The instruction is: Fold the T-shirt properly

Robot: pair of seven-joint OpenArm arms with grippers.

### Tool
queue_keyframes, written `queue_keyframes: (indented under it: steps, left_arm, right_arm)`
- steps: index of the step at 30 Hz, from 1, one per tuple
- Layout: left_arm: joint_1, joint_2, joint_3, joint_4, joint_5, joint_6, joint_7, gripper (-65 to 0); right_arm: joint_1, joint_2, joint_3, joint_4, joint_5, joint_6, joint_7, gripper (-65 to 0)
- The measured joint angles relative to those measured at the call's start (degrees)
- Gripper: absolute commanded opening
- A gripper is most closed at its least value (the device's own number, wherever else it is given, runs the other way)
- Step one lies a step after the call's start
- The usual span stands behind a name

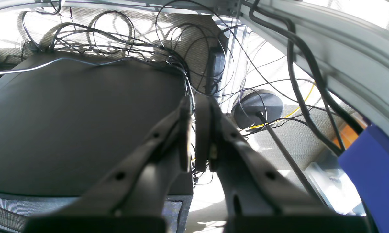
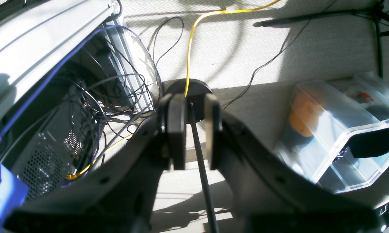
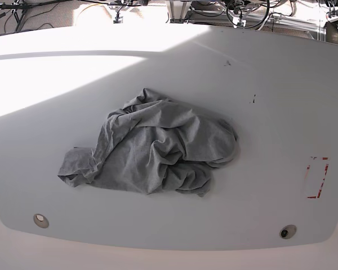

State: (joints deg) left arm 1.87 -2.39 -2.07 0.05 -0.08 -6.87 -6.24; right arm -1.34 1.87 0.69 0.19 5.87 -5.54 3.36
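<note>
T-shirt (image 3: 158, 149) lies crumpled and heaped on white table (image 3: 270, 84).

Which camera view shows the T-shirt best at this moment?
The base view. It shows the whole T-shirt from above, lying crumpled in a heap on the white table. Neither wrist view shows the shirt at all; both look past their own grippers at cables and floor.

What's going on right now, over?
Left gripper shut, empty; right gripper slightly open, empty. T-shirt crumpled on table, untouched. Nothing in the way.
</note>
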Motion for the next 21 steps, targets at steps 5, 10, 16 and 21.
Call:
queue_keyframes:
  steps: [5,10,16,21]
  left_arm:
    - [0.5,0.0,0.2,0.2,0.0,0.0,-0.3,-64.3]
    - [0.8,-0.1,0.2,0.3,0.0,0.0,0.2,-64.4]
    - [0.6,-0.1,0.2,0.3,0.0,0.0,0.2,-64.2]
    - [0.3,-0.1,0.3,0.4,0.0,0.0,0.0,-64.0]
  right_arm:
    - [-0.8,0.0,0.0,0.7,0.0,0.2,0.0,-56.1]
    - [-1.3,0.1,0.1,0.7,0.0,0.2,-0.5,-56.0]
    - [-1.4,0.1,0.1,0.5,0.0,0.2,-0.4,-55.9]
    - [-1.0,0.1,0.1,0.5,0.0,0.2,-0.4,-55.9]
